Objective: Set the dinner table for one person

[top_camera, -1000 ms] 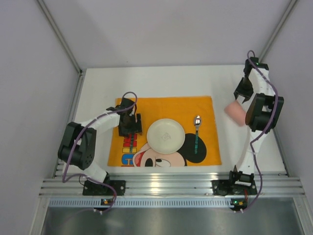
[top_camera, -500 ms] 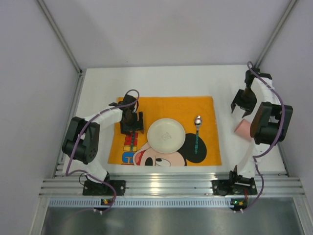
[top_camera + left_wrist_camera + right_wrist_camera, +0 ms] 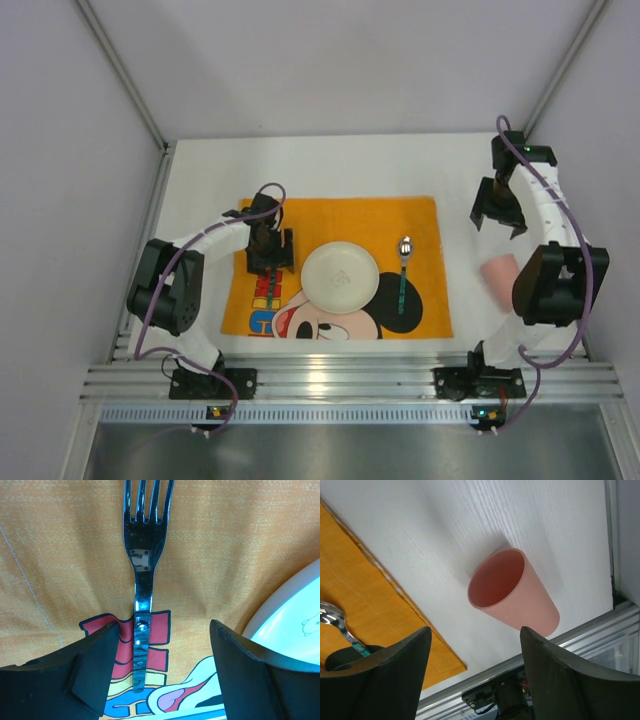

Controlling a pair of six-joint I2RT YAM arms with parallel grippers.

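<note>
The white dinner table carries an orange Mickey Mouse mat. A cream plate sits at the mat's middle, with a spoon to its right. A steel fork lies on the mat left of the plate. My left gripper hangs open over the fork's handle, its fingers astride it and apart from it. A pink cup is on the bare table right of the mat, seemingly on its side with its mouth toward my open, empty right gripper. In the top view the cup is partly hidden by the right arm.
The plate's rim is close to the left gripper's right finger. The metal rail of the near table edge lies just beyond the cup. The spoon's bowl and the mat's corner lie left of the right gripper.
The pink cup has shifted from beside the mat's far right corner toward the near edge. The right arm's elbow has swung nearer. The left gripper has barely moved.
</note>
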